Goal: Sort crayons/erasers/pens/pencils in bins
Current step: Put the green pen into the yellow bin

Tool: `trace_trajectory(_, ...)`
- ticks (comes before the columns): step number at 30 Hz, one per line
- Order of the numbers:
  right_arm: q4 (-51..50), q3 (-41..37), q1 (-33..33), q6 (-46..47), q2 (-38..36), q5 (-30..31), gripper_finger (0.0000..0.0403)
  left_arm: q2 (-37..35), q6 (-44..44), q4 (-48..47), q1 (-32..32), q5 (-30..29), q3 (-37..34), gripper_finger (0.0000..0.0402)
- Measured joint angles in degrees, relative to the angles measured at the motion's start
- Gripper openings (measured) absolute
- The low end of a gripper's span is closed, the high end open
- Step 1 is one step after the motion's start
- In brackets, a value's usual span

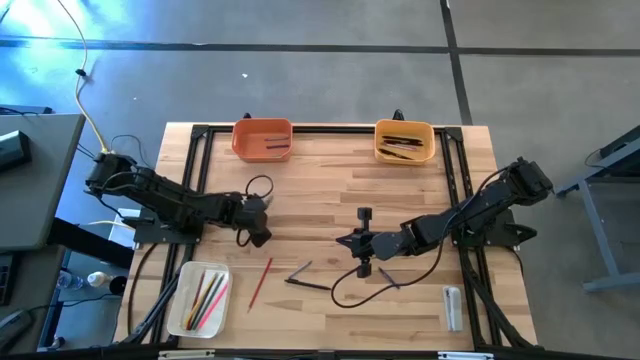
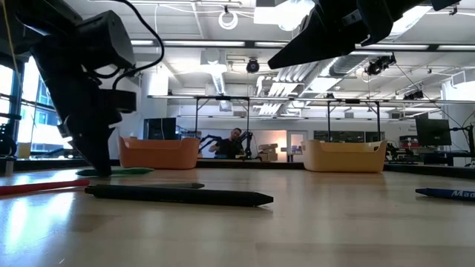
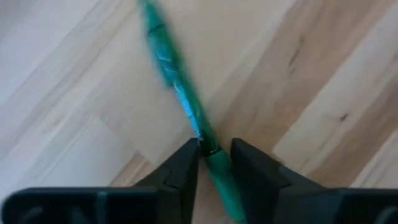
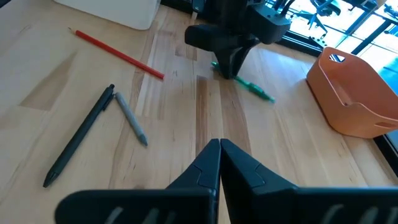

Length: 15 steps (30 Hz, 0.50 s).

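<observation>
A green pen (image 3: pixel 177 93) lies flat on the wooden table left of centre; it also shows in the right wrist view (image 4: pixel 255 89). My left gripper (image 3: pixel 214 152) stands over it, pointing steeply down, closing on it. My right gripper (image 4: pixel 219 146) hangs shut above the table's middle (image 1: pixel 345 242), holding nothing. A red pencil (image 4: pixel 118 55) and two dark pens (image 4: pixel 78 143) lie loose on the table. The orange bin (image 1: pixel 262 138) and yellow-orange bin (image 1: pixel 404 140) stand at the far edge. The white bin (image 1: pixel 198 298) with coloured pencils stands near left. My left gripper has the green pen's shaft (image 3: pixel 210 157) between its two fingertips, one finger on each long side. The fingers come from above, slanting down, and lie across the pen. Most of the pen reaches out past the fingers, and it lies on the table.
A small clear-grey block (image 1: pixel 452 305) lies near the table's right front. A blue crayon (image 2: pixel 445 193) lies on the table near my right gripper. Black frame rails run along the table's left and right sides. Bare wood lies between the two far bins.
</observation>
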Motion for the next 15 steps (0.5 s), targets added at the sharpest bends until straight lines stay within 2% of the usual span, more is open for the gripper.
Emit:
trace_trajectory(7, -0.4, 0.0, -0.2, -1.4, 0.0, 0.0, 0.0002, 0.0, 6.6, 0.1, -1.8, 0.7, 0.0, 0.0012)
trace_trajectory(12, -2.2, -0.2, -2.2, -4.2, 0.0, 3.2, 0.0002, 0.1, 8.2, 1.0, -3.6, -0.8, -0.1, 0.0015)
trace_trajectory(15, 2.8, -3.4, -5.1, -6.7, -0.1, 1.7, 0.0001, -0.6, 10.2, 2.9, -4.4, -1.2, -0.3, 0.0015)
